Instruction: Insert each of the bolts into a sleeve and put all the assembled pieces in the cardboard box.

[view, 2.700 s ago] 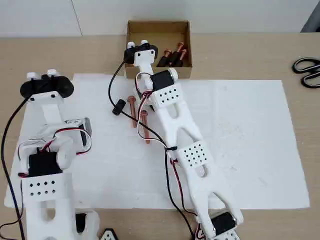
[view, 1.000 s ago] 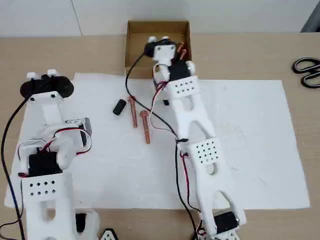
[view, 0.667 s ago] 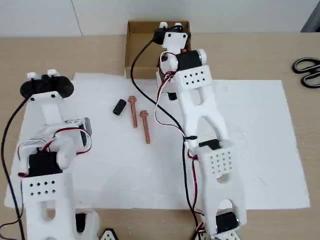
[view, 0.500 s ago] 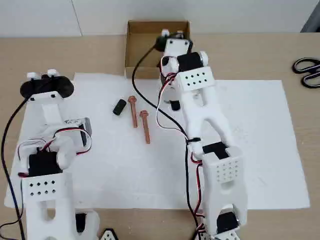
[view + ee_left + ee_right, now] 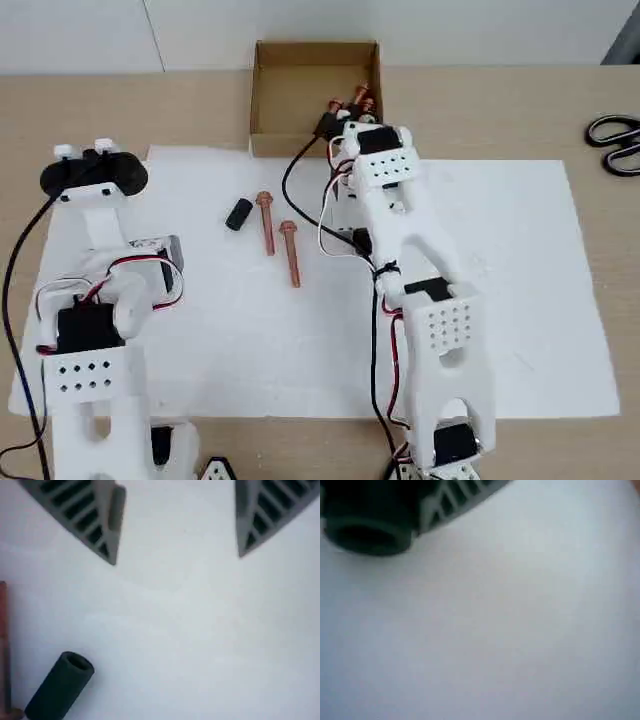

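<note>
Two white arms stand side by side at a tan wooden table (image 5: 480, 110) with a white sheet (image 5: 500, 280) spread over it. From above we see a pale wall beyond the far edge and scissors (image 5: 614, 143) lying off the sheet on the right. The cardboard box (image 5: 300, 60) sits at the sheet's far edge, and the assembled pieces (image 5: 352, 104) lie in its near right corner, copper heads toward the far side, partly hidden by the right arm (image 5: 440, 330). Two loose bolts lie on the sheet, the left bolt (image 5: 266, 225) and the right bolt (image 5: 291, 255), nearly parallel, their long axes running near to far with heads toward the box. The loose sleeve (image 5: 238, 214) lies slantwise just beside the left bolt's head. The right claw (image 5: 354, 238) hangs over the sheet, right of the bolts. From the left wrist we find the left claw (image 5: 177, 557) spread wide above the sheet, the loose sleeve lying slantwise with its open mouth showing, a bolt's shank beside it. From the right wrist, the right claw grips the held sleeve (image 5: 367, 525), its bore facing us, above the sheet.
</note>
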